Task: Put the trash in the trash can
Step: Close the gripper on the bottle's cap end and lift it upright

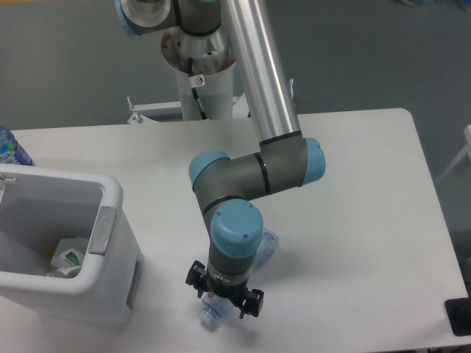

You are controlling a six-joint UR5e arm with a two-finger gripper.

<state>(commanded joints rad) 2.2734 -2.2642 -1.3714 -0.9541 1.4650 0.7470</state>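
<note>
From the fixed camera, the hand [224, 300] sits low in the bottom centre of the frame, directly over the crushed clear plastic bottle [212, 314], whose capped end pokes out to the lower left while its long axis runs up and right under the wrist. The black fingers straddle the bottle, but they are open and do not pinch it. The white bench [368, 220] is smooth and matte. The trash can [110, 220], boxy white plastic with a thick rounded rim, stands at left, holding the crumpled white wrapper [68, 257].
</note>
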